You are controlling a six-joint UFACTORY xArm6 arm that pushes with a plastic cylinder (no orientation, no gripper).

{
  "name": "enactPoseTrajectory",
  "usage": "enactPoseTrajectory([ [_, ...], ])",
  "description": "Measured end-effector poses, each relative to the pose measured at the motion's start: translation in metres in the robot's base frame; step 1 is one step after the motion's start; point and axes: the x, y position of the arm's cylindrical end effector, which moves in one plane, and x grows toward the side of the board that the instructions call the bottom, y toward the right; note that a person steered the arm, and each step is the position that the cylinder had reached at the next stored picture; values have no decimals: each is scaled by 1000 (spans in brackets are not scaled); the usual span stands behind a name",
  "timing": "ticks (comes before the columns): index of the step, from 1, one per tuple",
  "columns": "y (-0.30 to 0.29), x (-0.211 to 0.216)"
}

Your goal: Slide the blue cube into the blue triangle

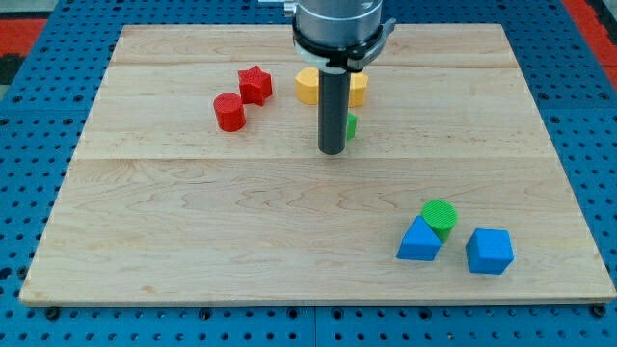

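Note:
The blue cube (490,251) lies near the view's bottom right of the wooden board (193,231). The blue triangle (418,240) lies just to its left, a small gap between them. A green cylinder (441,218) touches the triangle's upper right side. My tip (333,151) is near the board's middle, well up and to the left of both blue blocks, touching neither.
A red star (254,84) and a red cylinder (229,112) lie at the upper left. A yellow block (308,85) sits behind the rod, partly hidden. A small green block (351,125) peeks out at the rod's right side.

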Motion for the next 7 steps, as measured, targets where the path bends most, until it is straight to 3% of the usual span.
enactPoseTrajectory([
  [2,7,13],
  [4,144,65],
  [5,185,123],
  [6,210,128],
  [7,200,141],
])
